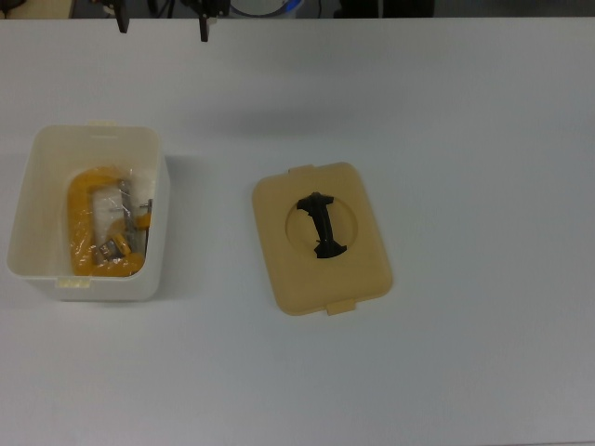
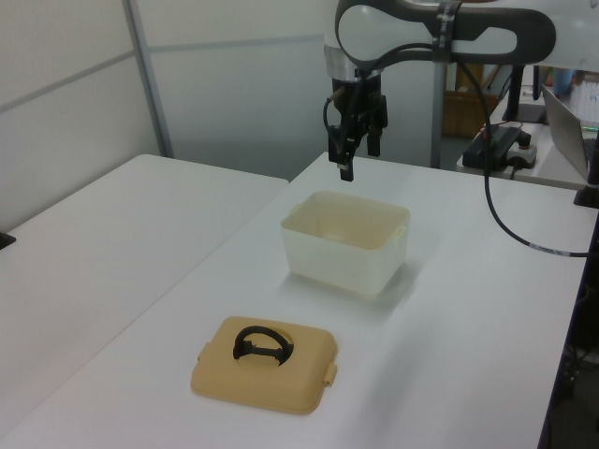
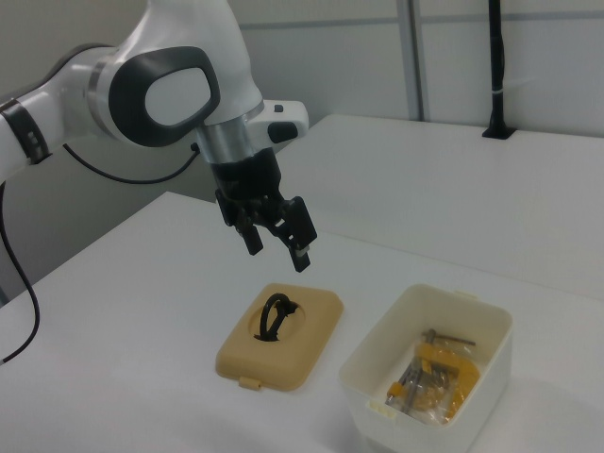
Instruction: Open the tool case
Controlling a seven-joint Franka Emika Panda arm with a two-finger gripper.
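The tool case stands open in two parts on the white table. Its white box [image 1: 153, 269] [image 2: 342, 267] [image 3: 357, 382] is at the top view's left, with no lid on it. The tan-yellow lid [image 1: 358, 269] [image 2: 299, 374] [image 3: 311, 326] lies flat apart from the box, its black handle [image 1: 321, 228] in the round recess. My gripper [image 1: 163, 23] [image 2: 358, 157] [image 3: 278, 253] hangs open and empty, high above the table to the near right of the box in the left view, touching nothing.
Inside the box lie a yellow clamp [image 1: 88, 218] [image 3: 439, 373] in clear plastic and some metal parts. A black cable [image 2: 505, 224] trails over the table at the left view's right. A second white table [image 2: 84, 234] adjoins at the left view's left.
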